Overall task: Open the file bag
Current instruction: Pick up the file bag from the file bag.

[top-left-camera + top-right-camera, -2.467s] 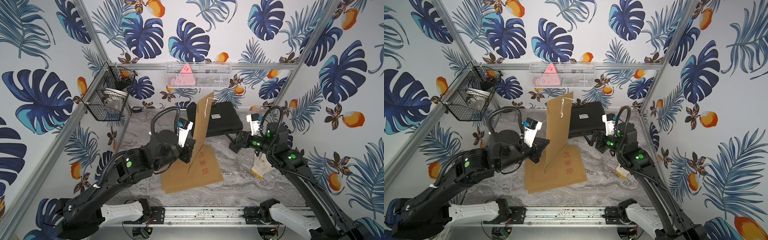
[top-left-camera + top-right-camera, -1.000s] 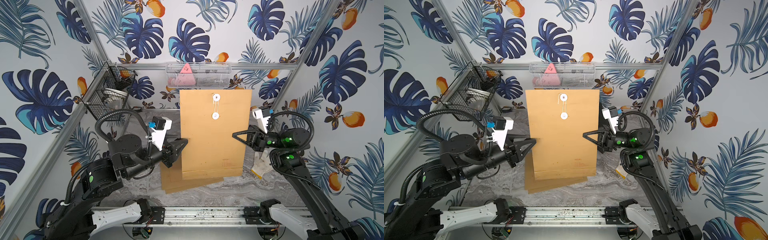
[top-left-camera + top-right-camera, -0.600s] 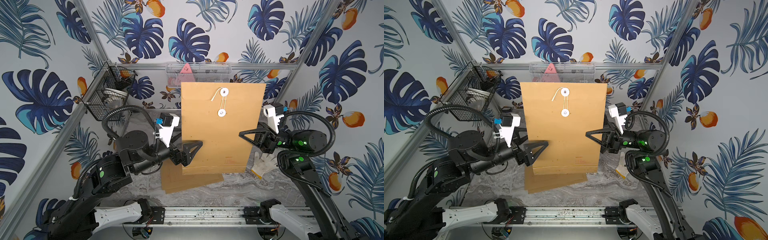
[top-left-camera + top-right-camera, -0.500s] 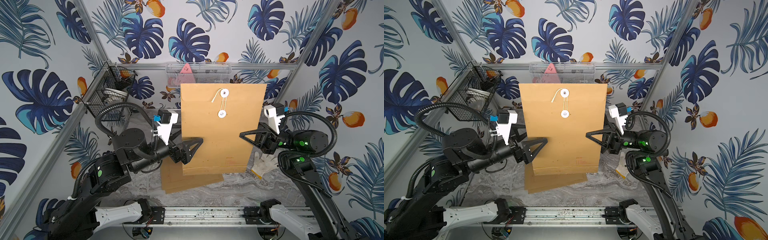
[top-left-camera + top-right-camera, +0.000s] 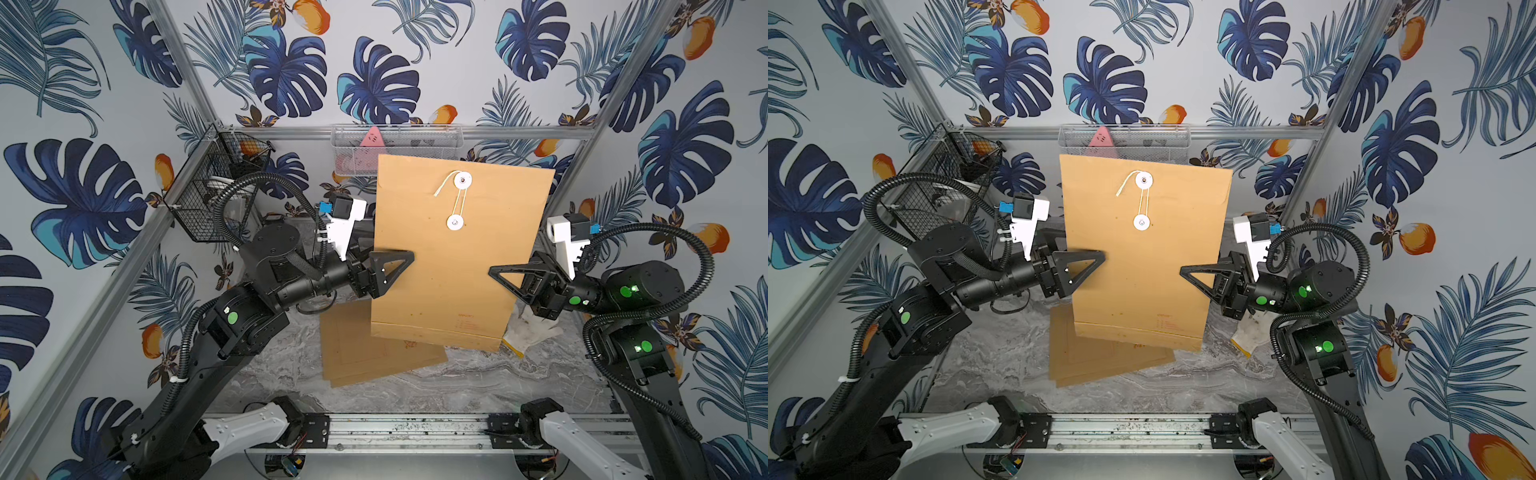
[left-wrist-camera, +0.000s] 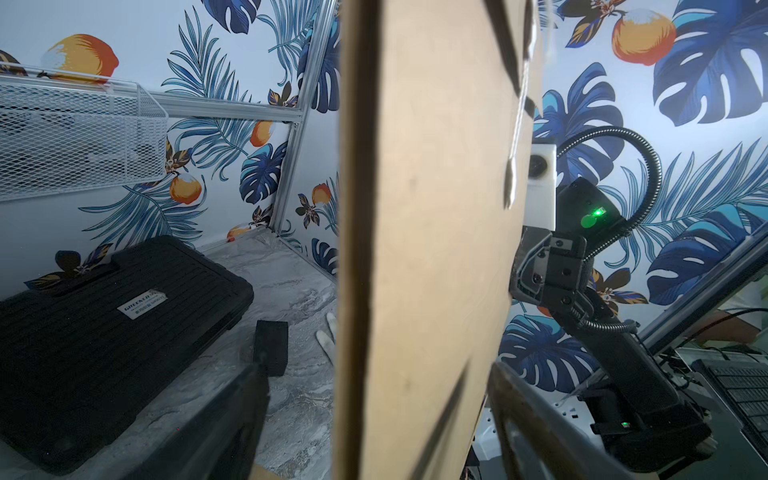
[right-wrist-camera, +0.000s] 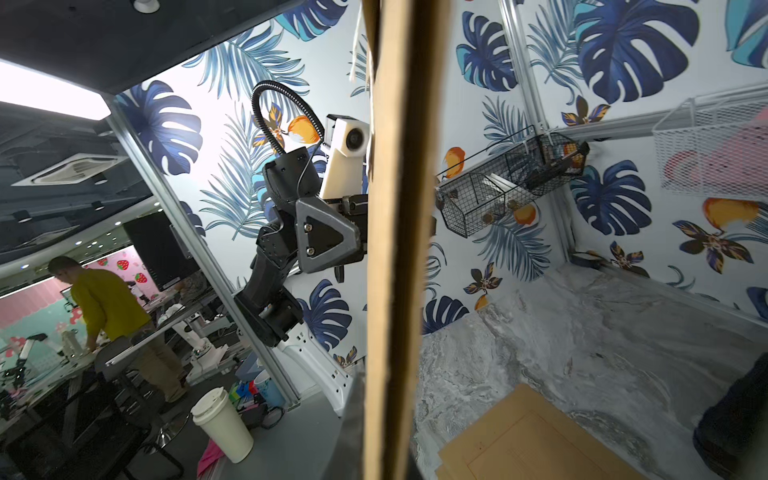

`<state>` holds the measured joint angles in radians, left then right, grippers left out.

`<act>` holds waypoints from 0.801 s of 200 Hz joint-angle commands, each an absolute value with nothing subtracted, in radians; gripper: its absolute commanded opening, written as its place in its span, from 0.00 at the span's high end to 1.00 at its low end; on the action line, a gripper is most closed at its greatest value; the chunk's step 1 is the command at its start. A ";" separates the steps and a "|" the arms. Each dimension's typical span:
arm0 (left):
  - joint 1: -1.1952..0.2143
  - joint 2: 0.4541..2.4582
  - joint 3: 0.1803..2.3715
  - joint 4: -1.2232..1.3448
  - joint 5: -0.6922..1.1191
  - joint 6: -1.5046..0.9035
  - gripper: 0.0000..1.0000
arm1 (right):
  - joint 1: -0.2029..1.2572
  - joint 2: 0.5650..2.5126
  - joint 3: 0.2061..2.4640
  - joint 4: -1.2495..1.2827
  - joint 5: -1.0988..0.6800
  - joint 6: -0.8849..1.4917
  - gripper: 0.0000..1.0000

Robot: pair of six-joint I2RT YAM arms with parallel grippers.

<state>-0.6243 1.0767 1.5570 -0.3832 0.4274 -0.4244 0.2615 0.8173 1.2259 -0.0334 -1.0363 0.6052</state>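
we hold the file bag (image 5: 457,274) upright in the air above the table (image 5: 478,386). our right gripper (image 5: 493,272) pinches its right edge; our left gripper (image 5: 406,258) straddles the opposite edge, jaws spread.

only unreadable marks: faint red print (image 5: 466,322) on file bag (image 5: 457,270), blurred label (image 6: 142,304) on black case (image 6: 83,353)

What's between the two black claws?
The brown file bag, upright; the right gripper pinches one edge, the left gripper straddles the other, in both top views.
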 commanded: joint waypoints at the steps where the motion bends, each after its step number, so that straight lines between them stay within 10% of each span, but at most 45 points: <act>1: -0.554 1.085 1.522 -0.177 0.646 -0.547 0.20 | 0.262 0.802 1.246 -0.174 -0.963 0.519 1.00; 71: -0.418 1.157 1.450 0.261 0.925 -0.819 0.44 | 0.262 0.805 1.270 -0.305 -0.962 0.466 1.00; 160: -0.416 1.151 1.442 0.221 0.974 -0.773 0.74 | 0.262 0.834 1.262 -0.176 -0.991 0.592 1.00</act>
<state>-0.4179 1.1599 1.4437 0.1947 0.9455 -0.7868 0.2615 0.8276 1.2606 -0.2787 -0.9710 0.5369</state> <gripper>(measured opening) 0.288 0.057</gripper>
